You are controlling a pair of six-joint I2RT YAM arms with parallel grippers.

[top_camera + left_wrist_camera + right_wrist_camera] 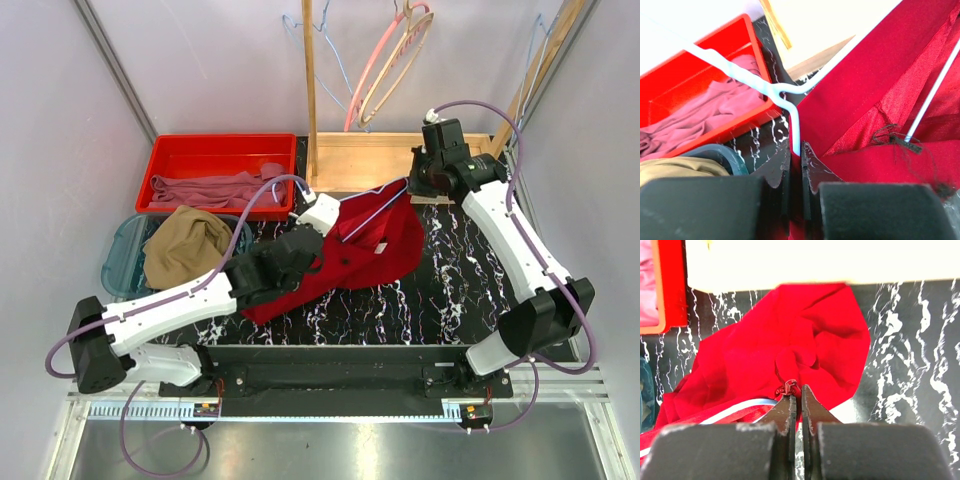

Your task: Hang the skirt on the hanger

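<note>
Left wrist — left fingers (pixel 780 176) pinch red garment (pixel 875 75) beside hanger (pixel 793 120); right fingers (pixel 785 414) likewise.

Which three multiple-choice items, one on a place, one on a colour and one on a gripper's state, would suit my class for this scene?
1. Where does the tan skirt lie?
A) in the red bin
B) in the blue-green bin
C) on the marbled table

2. What colour is the garment that the hanger runs into?
A) red
B) tan
C) mauve

3. How is the right gripper?
A) wide open
B) shut on the red garment
C) shut on a bin's rim

Answers:
1 B, it is heaped inside that bin's rim.
2 A, the pale-blue wire passes into red cloth.
3 B, its fingertips pinch a red fold.
</note>
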